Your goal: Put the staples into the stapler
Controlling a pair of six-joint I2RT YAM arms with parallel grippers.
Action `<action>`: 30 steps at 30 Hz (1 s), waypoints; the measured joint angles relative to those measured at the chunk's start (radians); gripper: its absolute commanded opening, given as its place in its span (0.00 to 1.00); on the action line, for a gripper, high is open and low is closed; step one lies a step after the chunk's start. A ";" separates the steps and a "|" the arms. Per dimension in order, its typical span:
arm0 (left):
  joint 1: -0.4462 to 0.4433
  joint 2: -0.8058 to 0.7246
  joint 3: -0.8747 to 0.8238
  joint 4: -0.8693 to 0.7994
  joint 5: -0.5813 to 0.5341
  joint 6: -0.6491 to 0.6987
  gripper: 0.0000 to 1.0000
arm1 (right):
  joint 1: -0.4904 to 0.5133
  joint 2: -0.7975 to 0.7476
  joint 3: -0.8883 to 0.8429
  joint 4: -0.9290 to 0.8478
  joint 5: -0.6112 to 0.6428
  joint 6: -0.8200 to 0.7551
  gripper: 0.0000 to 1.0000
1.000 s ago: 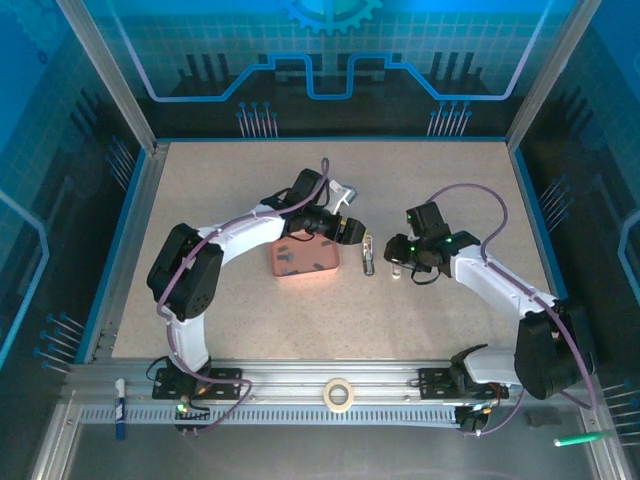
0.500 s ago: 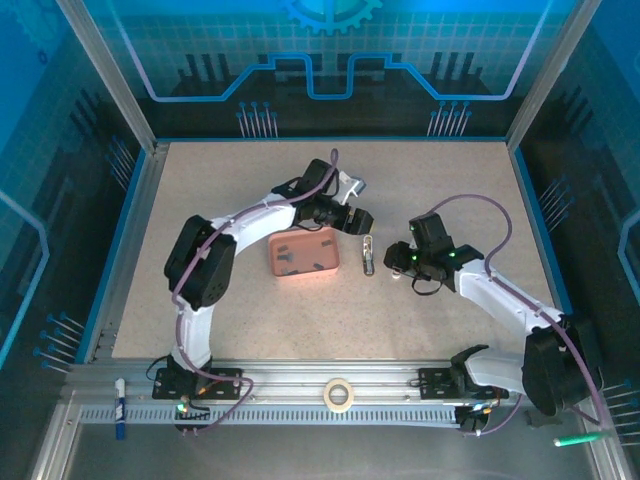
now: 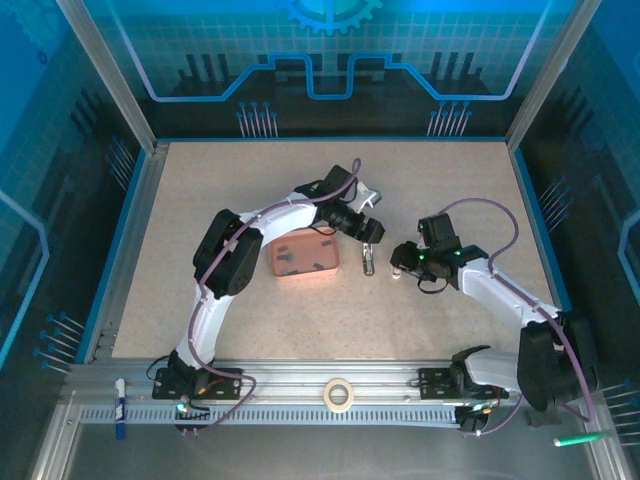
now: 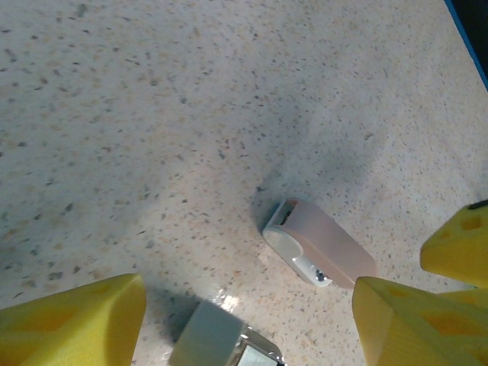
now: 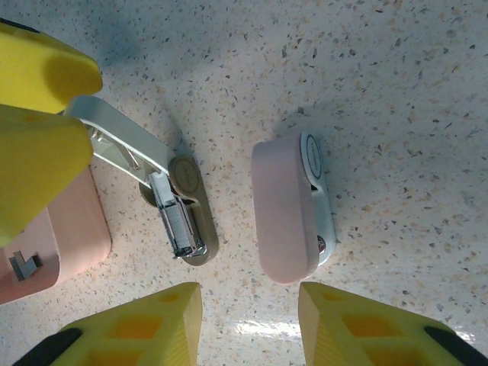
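Robotics lab test cell: aluminium-profile frame [image 3: 108,75], blue circuit-print wall panels [image 3: 330,50], speckled table [image 3: 440,310].

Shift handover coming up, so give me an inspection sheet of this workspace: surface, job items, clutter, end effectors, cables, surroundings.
Surface: speckled table, no spills seen.
Job's things: stapler lying open; staples in pink tray; pink casing beside the stapler, apart.
Clutter: tape roll, blue marker, green marker near front rail.
End effectors: left end effector open over stapler; right end effector open near pink casing, empty.
Cables: purple cables run along both arms.
Surroundings: aluminium frame, blue-lit panels.
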 measured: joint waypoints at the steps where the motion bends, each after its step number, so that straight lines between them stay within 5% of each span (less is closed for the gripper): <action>1: -0.002 0.002 0.003 -0.002 0.007 0.001 0.72 | 0.000 0.000 0.000 0.000 -0.002 0.000 0.40; 30: -0.040 -0.019 -0.058 -0.043 0.093 0.114 0.69 | -0.004 -0.027 -0.026 0.023 -0.009 0.002 0.40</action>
